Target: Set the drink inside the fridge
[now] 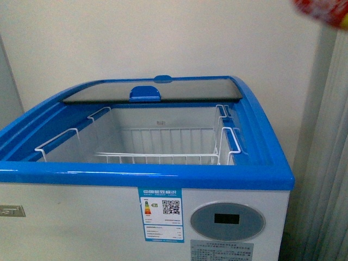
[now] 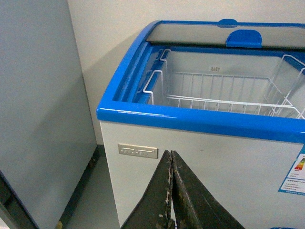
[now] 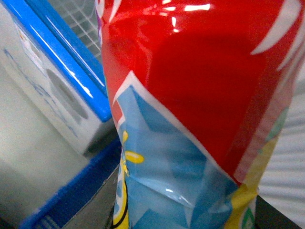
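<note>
Fridge (image 1: 141, 175) top open — glass lid (image 1: 109, 89) covers rear.

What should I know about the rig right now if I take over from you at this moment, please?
The left gripper is shut and empty, low in front of the fridge.
The right gripper's fingers are partly in sight, and it carries the drink, high and to the right of the fridge.
The glass lid is slid back; the wire basket inside has no drink yet.
Done: fridge open, drink in hand.
Left: lower the drink into the basket, release.
</note>
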You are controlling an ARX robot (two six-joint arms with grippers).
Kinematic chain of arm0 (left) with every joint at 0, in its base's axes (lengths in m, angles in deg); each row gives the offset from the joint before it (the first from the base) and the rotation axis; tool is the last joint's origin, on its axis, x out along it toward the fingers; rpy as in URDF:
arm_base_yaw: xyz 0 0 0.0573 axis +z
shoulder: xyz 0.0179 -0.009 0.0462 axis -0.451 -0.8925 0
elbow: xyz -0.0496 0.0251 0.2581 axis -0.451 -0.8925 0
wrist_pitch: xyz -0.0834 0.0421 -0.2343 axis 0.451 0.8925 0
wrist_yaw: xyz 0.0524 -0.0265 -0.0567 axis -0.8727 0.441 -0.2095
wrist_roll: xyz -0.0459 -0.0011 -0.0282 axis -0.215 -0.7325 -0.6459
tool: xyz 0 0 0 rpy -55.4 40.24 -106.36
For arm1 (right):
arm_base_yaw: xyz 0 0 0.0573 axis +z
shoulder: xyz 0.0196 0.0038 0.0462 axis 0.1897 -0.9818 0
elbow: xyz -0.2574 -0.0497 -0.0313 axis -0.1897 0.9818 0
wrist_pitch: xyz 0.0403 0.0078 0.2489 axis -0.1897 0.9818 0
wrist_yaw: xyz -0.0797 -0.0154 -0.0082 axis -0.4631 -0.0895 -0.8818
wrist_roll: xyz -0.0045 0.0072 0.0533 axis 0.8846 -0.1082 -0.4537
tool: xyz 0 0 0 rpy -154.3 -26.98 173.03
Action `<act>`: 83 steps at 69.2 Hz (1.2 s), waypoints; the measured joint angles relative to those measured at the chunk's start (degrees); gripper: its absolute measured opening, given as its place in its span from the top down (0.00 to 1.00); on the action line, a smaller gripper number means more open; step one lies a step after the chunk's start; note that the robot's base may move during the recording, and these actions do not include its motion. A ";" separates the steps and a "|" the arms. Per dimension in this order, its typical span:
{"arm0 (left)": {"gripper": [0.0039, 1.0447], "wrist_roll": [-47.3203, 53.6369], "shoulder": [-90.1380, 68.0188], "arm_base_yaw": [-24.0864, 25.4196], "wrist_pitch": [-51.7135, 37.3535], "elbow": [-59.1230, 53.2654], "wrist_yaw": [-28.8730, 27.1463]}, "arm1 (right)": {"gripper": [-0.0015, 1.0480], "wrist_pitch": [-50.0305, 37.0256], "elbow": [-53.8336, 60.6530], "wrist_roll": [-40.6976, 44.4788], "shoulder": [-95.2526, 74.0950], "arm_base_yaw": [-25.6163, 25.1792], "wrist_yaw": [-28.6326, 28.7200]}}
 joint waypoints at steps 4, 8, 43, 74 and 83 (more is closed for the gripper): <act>0.98 0.00 1.38 0.00 0.87 -0.55 0.04 | 0.62 1.01 -5.18 5.84 -7.02 2.32 -2.14; 0.98 0.02 2.82 0.00 1.77 -1.14 0.02 | 0.62 1.07 -10.51 10.38 -13.88 4.59 -4.13; 0.98 -0.07 13.27 0.00 7.80 -4.74 0.02 | 0.62 4.17 -43.54 27.56 -49.29 16.52 -16.00; 0.98 -0.09 22.18 0.00 16.44 -4.74 0.02 | 0.63 -1.55 -47.15 26.36 -59.39 19.56 -16.39; 0.98 -0.09 24.35 0.00 18.60 -4.74 0.00 | 0.63 -3.93 -46.77 24.46 -59.54 19.93 -16.57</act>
